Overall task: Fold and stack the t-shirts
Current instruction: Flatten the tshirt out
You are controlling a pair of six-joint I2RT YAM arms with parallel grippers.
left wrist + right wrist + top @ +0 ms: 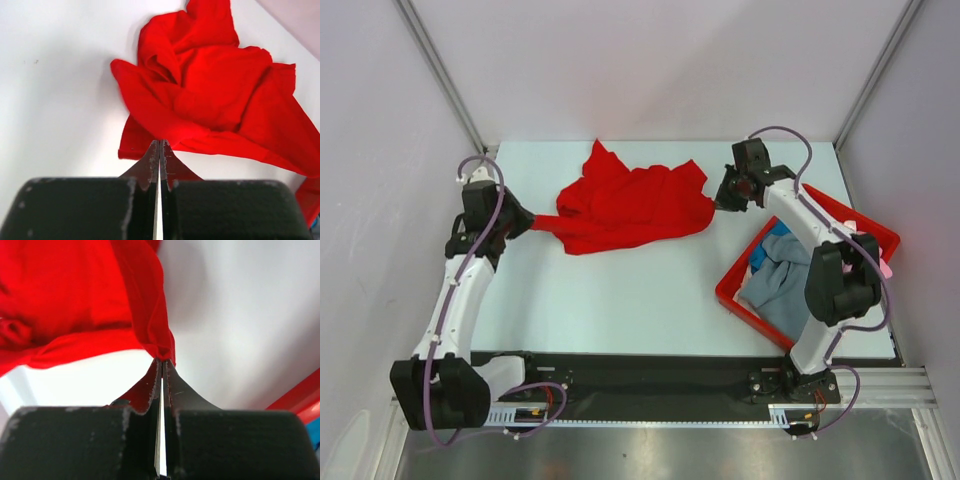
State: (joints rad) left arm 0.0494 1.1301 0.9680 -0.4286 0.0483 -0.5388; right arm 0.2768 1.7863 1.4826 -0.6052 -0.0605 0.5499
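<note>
Near, 4 o'clock: bin (731, 296) holds grey-blue shirt (786, 286); we judge it queued for later. Mid-table: our left gripper (525, 222) pinched tight on red shirt (630, 205) at its 9 o'clock end, right gripper (720, 201) clamped on 3 o'clock end. Opposite ends, so we can stretch it flat. Shirt bunched on table (620, 300), toward 12 o'clock. Spreading first, we reckon; folding not begun.

I cannot read any words, numbers or signs here. Nothing I can see has a name, a label or a brand on it.
</note>
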